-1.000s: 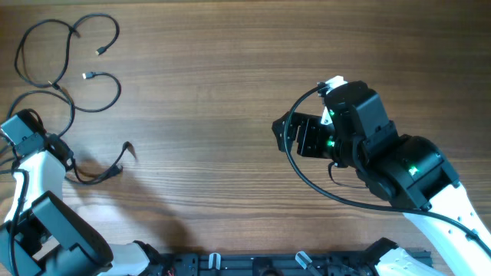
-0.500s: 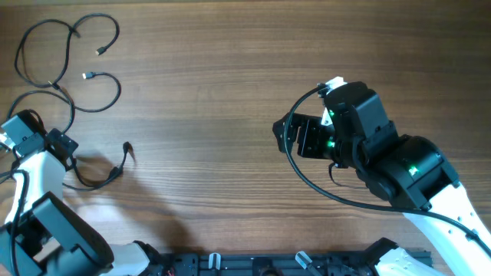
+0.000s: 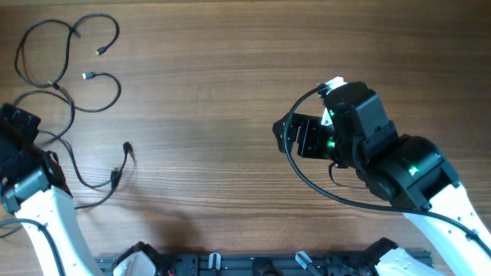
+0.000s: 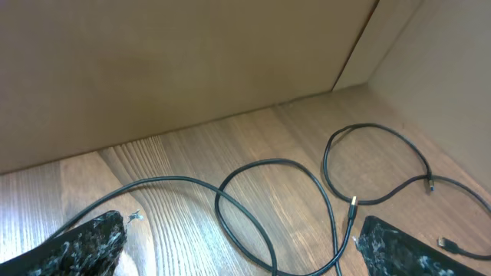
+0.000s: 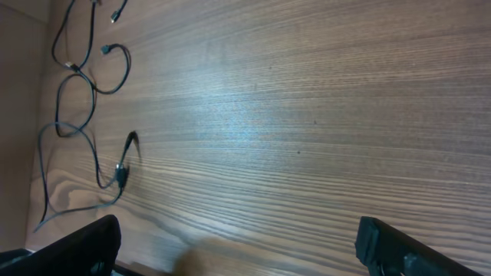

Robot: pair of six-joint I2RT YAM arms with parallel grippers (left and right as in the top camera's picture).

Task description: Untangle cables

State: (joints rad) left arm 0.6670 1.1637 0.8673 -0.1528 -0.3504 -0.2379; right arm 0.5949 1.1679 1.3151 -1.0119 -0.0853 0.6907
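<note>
The table (image 3: 230, 61) is of brown wood with a fine straight grain, smooth and a little shiny under the light. The cables (image 3: 120, 90) are thin, black and round. They lie in loose curved loops at the far left corner of the table, and some loops cross over each other. One small plug with a silver tip (image 3: 87, 75) lies inside the group, and another dark plug end (image 3: 127, 146) points toward the open wood.

The left gripper (image 4: 242, 222) is raised well above the table, at the left edge just beside the cables. Its jaws are apart and hold nothing; a cable loop lies on the wood between and beyond them. Plain beige walls (image 4: 192, 61) meet in a corner close behind the cables, so the room there is narrow.

The right gripper (image 5: 238, 225) is well apart from the cables, over bare wood on the right half. Its jaws are also apart, with nothing in them. A wide bare stretch of wood lies between the two arms. A thicker black wire (image 3: 307, 180) curves out from the right arm, and small green lights (image 3: 330, 142) shine on its dark body
</note>
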